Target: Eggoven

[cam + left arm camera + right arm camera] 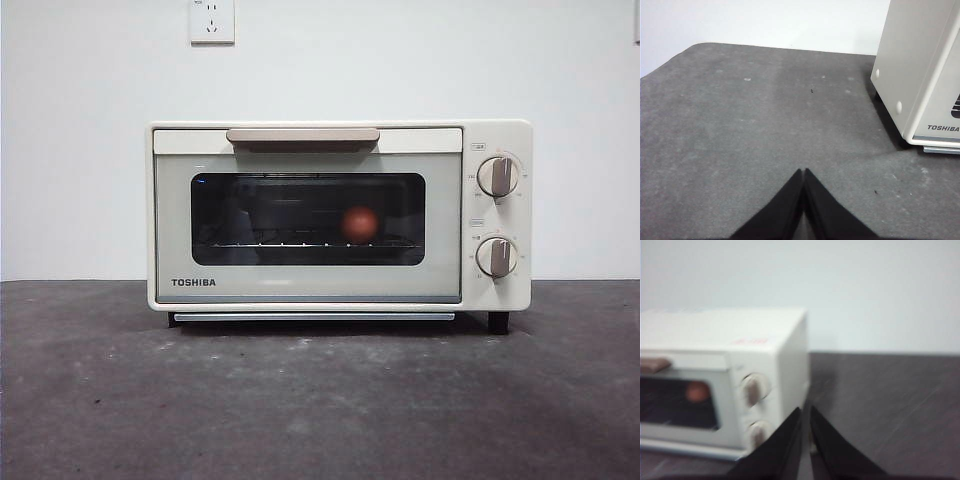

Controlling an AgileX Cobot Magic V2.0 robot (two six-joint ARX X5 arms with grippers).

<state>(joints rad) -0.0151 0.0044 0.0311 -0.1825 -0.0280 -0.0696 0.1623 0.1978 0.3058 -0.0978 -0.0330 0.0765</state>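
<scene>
**Egg sits inside the shut oven**

The egg (pixel 360 223) rests on the rack behind the oven (pixel 340 215) door, toward the knob side. The right gripper (pixel 805 412) hangs near the knobs, jaws pressed together, holding nothing. The left gripper (pixel 804 172) waits beside the oven's other end, also closed. The table (pixel 320 400) in front is open.

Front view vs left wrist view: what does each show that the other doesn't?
Front view only: the egg on the rack behind the shut glass door, the door handle, both knobs, and a wall socket.

Left wrist view only: the left gripper, jaws shut and holding nothing, above the table, and the oven's plain side panel.

Both: the cream TOSHIBA toaster oven, the dark table, the white wall.
</scene>
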